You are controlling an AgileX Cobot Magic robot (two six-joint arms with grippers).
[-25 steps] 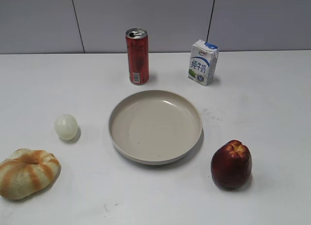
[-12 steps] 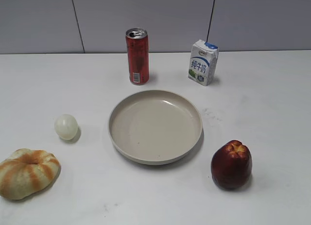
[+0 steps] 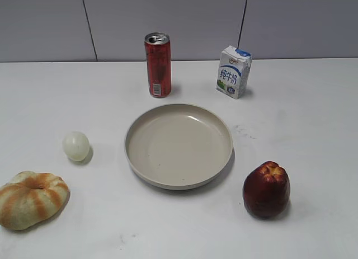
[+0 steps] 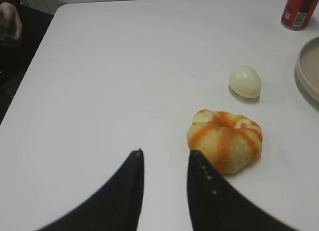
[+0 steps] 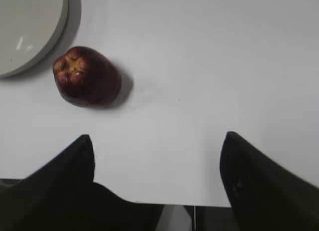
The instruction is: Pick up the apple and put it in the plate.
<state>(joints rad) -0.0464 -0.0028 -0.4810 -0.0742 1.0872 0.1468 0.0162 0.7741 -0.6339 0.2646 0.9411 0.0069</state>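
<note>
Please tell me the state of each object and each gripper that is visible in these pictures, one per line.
apple: upright on the table, right of the plate, not held.
plate: empty, flat on the table.
red can: upright, top opened.
milk carton: upright, closed.
pale ball: resting loose on the table.
orange-striped bread roll: resting on the table.
left gripper: slightly open, empty.
right gripper: wide open, empty.

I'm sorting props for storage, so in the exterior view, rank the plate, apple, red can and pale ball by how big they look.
1. plate
2. apple and red can: look alike in area; the apple is nearer the camera, so unsure
3. pale ball
</note>
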